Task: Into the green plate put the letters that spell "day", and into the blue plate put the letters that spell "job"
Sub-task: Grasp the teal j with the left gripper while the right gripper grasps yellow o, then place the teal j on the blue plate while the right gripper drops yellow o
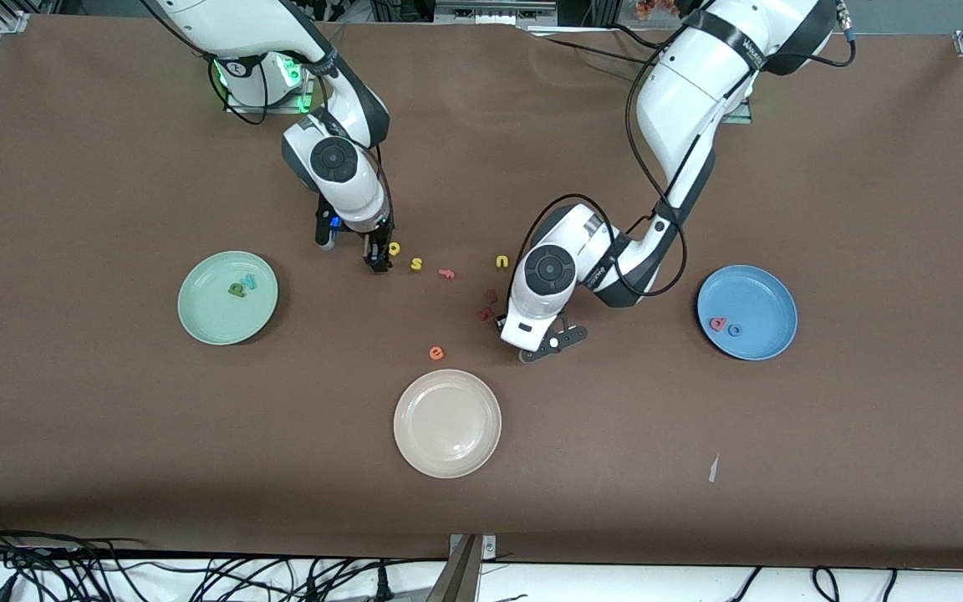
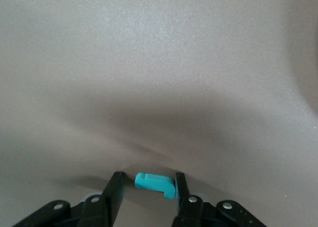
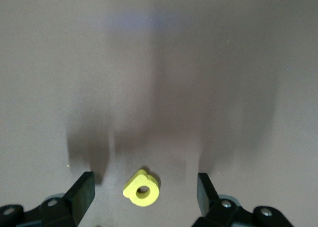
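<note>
My left gripper [image 2: 148, 177] is down at the table near the dark red letters, its jaws narrowed round the teal j [image 2: 155, 184]. One finger touches the j's hook and a small gap stays at the other. The left hand [image 1: 532, 313] hides the j in the front view. My right gripper [image 1: 379, 257] stands open astride the yellow a [image 3: 142, 191], which lies flat on the table [image 1: 394, 248]. The green plate [image 1: 206, 322] holds the green d [image 1: 236, 289] and light blue y [image 1: 250, 282]. The blue plate [image 1: 761, 293] holds the pinkish-red b [image 1: 717, 323] and blue o [image 1: 734, 329].
Between the grippers lie a yellow s [image 1: 416, 263], a small red letter [image 1: 446, 273], a yellow u [image 1: 501, 262] and two dark red letters [image 1: 487, 306]. An orange e [image 1: 436, 353] lies just above the cream-white plate [image 1: 446, 451], nearest the front camera.
</note>
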You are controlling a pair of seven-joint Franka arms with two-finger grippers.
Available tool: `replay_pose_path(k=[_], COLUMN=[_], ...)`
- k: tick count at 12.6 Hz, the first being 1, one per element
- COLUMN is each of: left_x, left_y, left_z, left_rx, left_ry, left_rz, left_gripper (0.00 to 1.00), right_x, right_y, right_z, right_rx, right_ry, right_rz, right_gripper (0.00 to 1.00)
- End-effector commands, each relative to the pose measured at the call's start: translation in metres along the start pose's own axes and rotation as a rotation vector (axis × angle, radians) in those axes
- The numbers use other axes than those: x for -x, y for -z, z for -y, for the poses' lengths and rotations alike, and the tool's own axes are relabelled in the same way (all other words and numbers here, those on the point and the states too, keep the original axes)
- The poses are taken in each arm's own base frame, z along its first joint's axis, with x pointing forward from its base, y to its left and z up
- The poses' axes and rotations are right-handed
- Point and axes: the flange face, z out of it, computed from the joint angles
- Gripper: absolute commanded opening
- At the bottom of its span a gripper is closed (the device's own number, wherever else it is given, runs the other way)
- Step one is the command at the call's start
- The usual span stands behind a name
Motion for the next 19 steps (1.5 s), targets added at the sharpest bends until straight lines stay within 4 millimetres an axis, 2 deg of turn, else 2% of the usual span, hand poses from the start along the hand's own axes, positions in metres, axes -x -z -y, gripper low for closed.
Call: replay_pose_path(k=[1, 2, 3, 6, 7, 10, 11, 13, 14, 15, 16, 17, 19], left_x=[-0.003, -0.003, -0.002, -0.004, -0.006, -0.011, -0.012, -0.022, -0.025, -0.032, -0.045, -0.05, -0.074], left_y=[-0.003, -0.003, -0.003, -0.001, 0.002, 0.01, 0.012, 0.03, 0.035, 0.051, 0.059, 0.07, 0.09], left_z=[-0.006, -0.006, -0.006, -0.006, -0.005, -0.003, -0.003, 0.002, 0.01, 0.019, 0.034, 0.046, 0.076], left_rx=[-0.002, -0.002, -0.002, 0.0, 0.002, 0.005, 0.007, 0.011, -0.026, -0.051, -0.079, -0.106, -0.137], left_ry=[0.003, 0.002, 0.001, 0.001, 0.002, 0.006, 0.0, 0.005, -0.026, -0.076, -0.115, -0.175, -0.263], left_rz=[-0.003, -0.003, -0.002, -0.006, -0.008, -0.012, -0.014, -0.024, -0.004, 0.011, 0.035, 0.056, 0.096], left_gripper=[0.4, 0.38, 0.37, 0.34, 0.32, 0.29, 0.29, 0.28, 0.28, 0.28, 0.28, 0.27, 0.26], right_x=[0.009, 0.008, 0.008, 0.007, 0.004, 0.003, 0.001, -0.014, -0.027, -0.042, -0.061, -0.081, -0.131], right_y=[-0.002, -0.007, -0.008, -0.006, -0.003, 0.007, 0.02, 0.045, 0.062, 0.074, 0.085, 0.095, 0.11], right_z=[-0.002, -0.003, -0.003, 0.001, 0.008, 0.014, 0.02, 0.03, 0.039, 0.051, 0.064, 0.075, 0.091], right_rx=[-0.008, -0.002, -0.003, -0.016, -0.025, -0.02, -0.032, -0.011, 0.025, 0.09, 0.175, 0.242, 0.285], right_ry=[-0.017, -0.009, 0.003, 0.08, 0.147, 0.199, 0.22, 0.302, 0.378, 0.471, 0.546, 0.611, 0.723], right_rz=[0.018, 0.013, 0.01, 0.017, 0.021, 0.005, -0.002, -0.051, -0.092, -0.13, -0.163, -0.179, -0.174], right_gripper=[0.87, 0.8, 0.69, 0.12, 0.0, 0.0, 0.0, 0.0, 0.0, 0.03, 0.02, 0.01, 0.01])
